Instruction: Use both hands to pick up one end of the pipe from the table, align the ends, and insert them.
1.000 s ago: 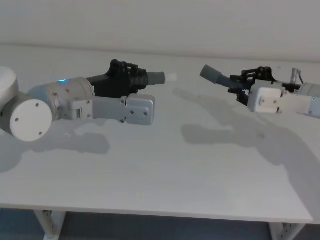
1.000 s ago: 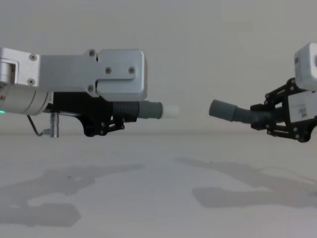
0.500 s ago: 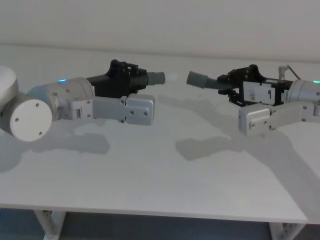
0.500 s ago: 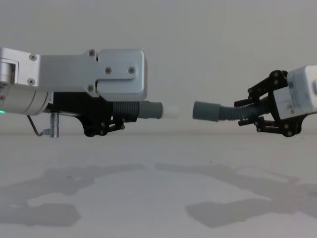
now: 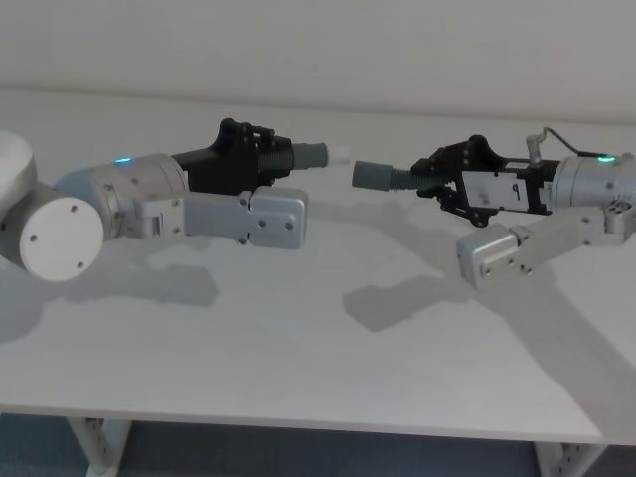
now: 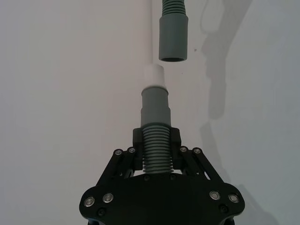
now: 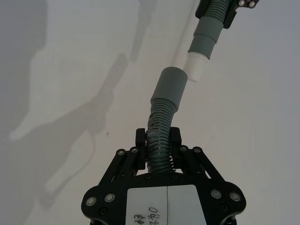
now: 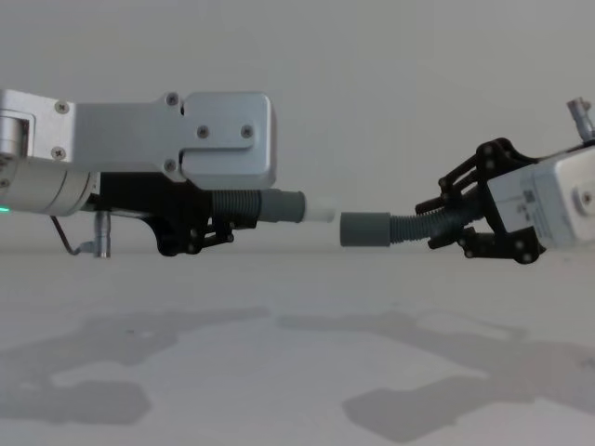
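The pipe is showing as two grey ribbed hose pieces, both being held in the air above the white table [image 5: 298, 348]. The short piece [image 8: 270, 206] is ending in a smooth grey collar [image 6: 155, 106] with a small white tip [image 6: 153, 75]. The long piece [image 8: 409, 226] is ending in a smooth, wider grey cuff [image 8: 363, 229] with an open mouth.

Two grippers are at work. The left gripper [image 6: 156, 150] is clamping its jaws on the ribbed part of the short piece. The right gripper [image 7: 158, 143] is likewise pinching the ribs of the long piece, just behind a slight bend.

In the chest view both pieces are lying roughly level, the white tip pointing toward the robot's right and the cuff pointing toward its left. The cuff is sitting slightly lower than the tip, with a small gap between them, not touching.
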{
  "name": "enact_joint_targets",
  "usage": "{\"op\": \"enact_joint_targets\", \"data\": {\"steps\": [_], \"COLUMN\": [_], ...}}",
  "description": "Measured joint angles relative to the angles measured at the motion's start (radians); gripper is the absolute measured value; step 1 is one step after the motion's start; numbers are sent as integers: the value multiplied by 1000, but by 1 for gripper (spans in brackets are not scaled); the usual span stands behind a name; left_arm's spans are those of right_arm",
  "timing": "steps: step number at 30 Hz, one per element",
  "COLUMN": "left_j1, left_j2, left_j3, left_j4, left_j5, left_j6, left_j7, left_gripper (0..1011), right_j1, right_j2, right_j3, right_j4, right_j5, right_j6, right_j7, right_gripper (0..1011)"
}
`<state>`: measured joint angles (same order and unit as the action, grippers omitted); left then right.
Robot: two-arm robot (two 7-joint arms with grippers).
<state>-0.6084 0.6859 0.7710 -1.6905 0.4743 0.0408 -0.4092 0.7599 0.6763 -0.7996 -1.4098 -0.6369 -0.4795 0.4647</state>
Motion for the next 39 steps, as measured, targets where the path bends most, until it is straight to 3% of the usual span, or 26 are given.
{"op": "enact_joint_targets", "data": {"steps": [20,39], "left_j1": [0,0], "left_j2": [0,0], "left_j3": [0,0], "left_j4": [0,0], "left_j5": [0,0], "left_j6": [0,0], "left_j7": [0,0], "left_gripper": [320,320], "right_j1": [31,38], "right_j2": [-10,-12], "right_j3": [-11,-14], "right_j4": [10,-13], "right_j5": [-14,13], "right_j6": [23,27], "right_j7": [19,43], "right_gripper": [290,291]}}
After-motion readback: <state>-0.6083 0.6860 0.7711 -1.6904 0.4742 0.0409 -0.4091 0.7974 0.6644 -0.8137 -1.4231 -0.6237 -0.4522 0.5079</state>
